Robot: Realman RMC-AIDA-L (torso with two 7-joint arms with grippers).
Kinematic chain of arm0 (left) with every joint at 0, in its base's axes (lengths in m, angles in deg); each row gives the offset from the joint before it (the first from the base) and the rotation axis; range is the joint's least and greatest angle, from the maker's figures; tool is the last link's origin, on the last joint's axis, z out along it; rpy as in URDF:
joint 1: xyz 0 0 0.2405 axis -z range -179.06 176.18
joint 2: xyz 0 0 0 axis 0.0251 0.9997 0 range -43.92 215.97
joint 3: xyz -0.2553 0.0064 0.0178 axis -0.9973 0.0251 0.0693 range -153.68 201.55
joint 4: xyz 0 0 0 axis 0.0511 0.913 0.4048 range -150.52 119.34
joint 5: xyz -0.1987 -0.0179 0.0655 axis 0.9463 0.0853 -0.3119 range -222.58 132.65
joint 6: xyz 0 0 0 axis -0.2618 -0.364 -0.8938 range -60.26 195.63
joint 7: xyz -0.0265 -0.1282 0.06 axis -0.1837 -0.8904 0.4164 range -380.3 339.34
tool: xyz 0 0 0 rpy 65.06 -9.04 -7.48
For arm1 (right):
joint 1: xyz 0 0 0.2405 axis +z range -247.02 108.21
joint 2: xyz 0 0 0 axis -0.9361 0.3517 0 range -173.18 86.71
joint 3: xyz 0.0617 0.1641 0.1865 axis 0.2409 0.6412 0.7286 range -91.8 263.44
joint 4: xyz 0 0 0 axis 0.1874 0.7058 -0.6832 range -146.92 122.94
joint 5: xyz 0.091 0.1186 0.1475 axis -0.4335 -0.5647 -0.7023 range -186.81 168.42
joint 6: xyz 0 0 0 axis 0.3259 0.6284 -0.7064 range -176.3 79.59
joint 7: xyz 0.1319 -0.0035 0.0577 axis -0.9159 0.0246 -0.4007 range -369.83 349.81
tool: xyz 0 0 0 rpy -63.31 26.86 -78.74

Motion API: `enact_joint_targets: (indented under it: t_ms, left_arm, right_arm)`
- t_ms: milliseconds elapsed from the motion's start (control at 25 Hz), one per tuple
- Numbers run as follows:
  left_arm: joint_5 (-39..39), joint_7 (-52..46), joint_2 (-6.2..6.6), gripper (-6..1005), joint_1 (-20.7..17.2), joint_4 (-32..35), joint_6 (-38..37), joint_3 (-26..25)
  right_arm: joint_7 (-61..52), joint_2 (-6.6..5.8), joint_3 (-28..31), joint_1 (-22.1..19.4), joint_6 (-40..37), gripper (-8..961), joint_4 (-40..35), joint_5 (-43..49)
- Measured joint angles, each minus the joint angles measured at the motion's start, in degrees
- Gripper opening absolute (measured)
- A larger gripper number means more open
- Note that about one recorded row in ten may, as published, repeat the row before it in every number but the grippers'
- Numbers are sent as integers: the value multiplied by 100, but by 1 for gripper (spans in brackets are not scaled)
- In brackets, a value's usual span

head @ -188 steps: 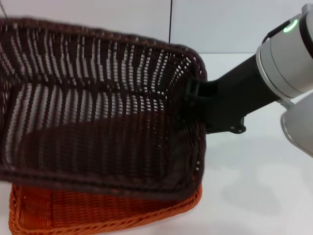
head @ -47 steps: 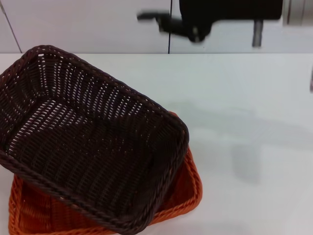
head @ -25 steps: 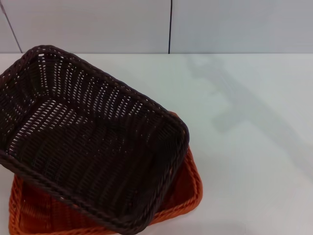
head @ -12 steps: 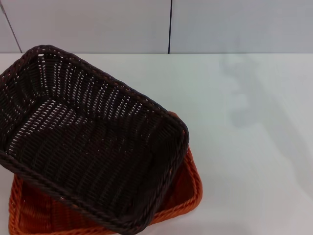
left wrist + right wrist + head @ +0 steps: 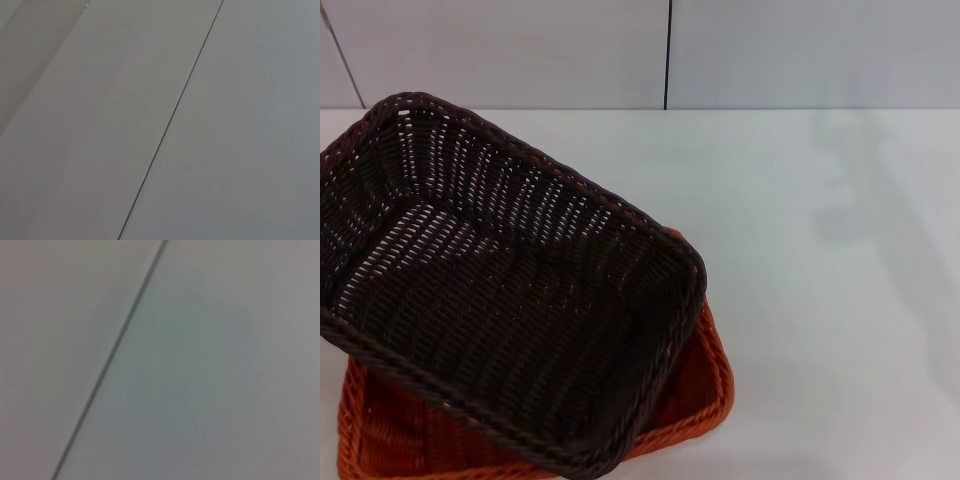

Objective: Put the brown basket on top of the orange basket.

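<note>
The brown basket rests on top of the orange basket at the near left of the white table in the head view. It sits turned at an angle, so the orange basket's near-right corner and front rim stick out from under it. Neither gripper shows in any view. Both wrist views show only a pale wall panel with a dark seam.
The white table stretches to the right of the baskets, with a faint shadow on its far right part. A pale panelled wall with a dark vertical seam stands behind the table.
The right arm, which held the brown basket's rim 7.5 s ago, let it go and rose out of view. Its shadow has drifted right across the table. The brown basket now sits lower and turned; the orange basket has stayed still.
</note>
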State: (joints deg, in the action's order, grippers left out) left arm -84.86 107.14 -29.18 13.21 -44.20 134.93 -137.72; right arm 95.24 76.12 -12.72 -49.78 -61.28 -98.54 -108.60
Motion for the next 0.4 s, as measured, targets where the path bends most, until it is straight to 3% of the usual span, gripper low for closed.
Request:
enact_joint_targets:
  t_ms: [160,320,400]
  left_arm:
    - [0,0,5,716,12,-26,-3,13]
    - [-1,0,15,716,8,-31,0,21]
    - [-1,6,17,716,6,-31,7,21]
  right_arm:
    - [-122,0,-68,7,-370,351,34,-5]
    - [-480,-1,-380,36,-1283,351,90,211]
    - [-1166,-1,-911,65,-2359,351,228,970]
